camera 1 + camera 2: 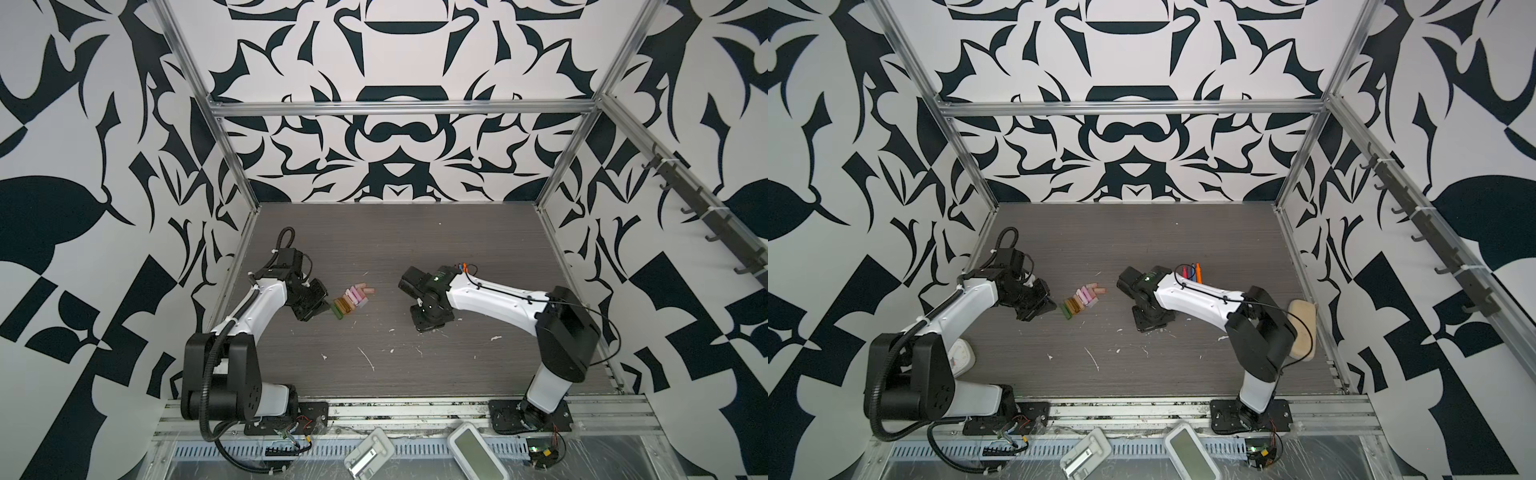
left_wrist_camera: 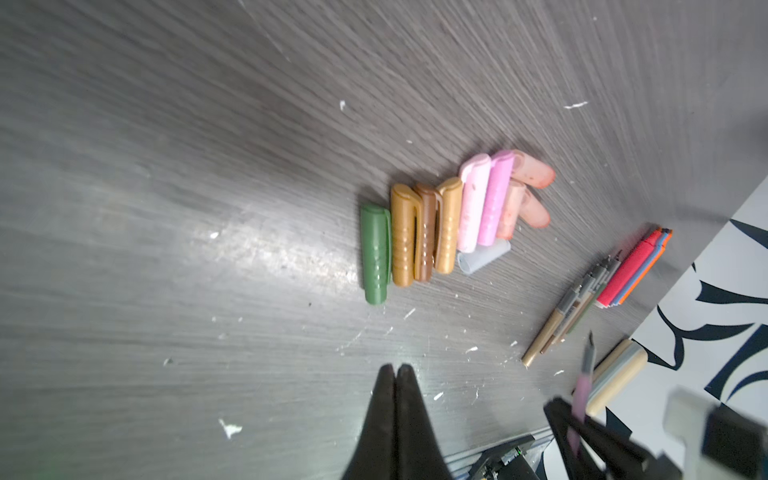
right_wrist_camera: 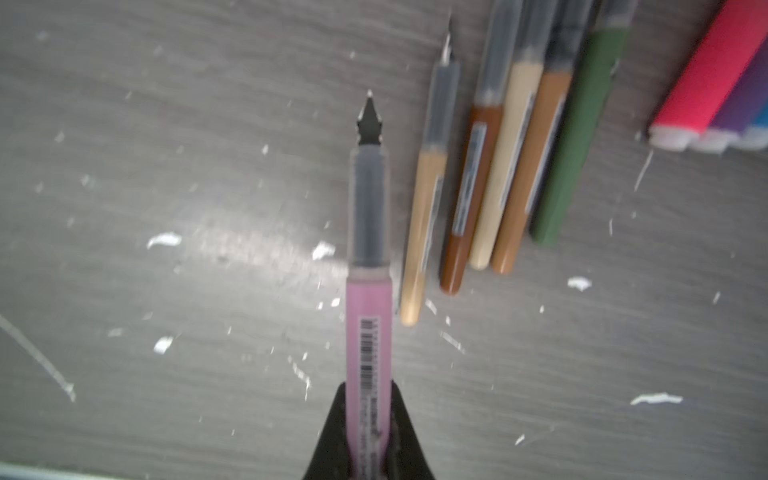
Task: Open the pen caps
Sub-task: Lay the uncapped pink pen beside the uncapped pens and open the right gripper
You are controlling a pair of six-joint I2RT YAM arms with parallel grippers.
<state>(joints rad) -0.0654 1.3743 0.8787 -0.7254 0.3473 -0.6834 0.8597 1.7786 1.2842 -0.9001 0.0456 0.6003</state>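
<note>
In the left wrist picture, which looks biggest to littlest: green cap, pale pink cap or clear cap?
1. green cap and pale pink cap: about alike, can't rank.
2. clear cap: smallest, though partly hidden behind the pale pink cap.

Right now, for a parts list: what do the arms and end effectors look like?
The left arm and right arm have white shells, black joints. A corrugated black hose follows the left, a thin black cable the right. The left end effector and right end effector have black tapered fingers.
</note>
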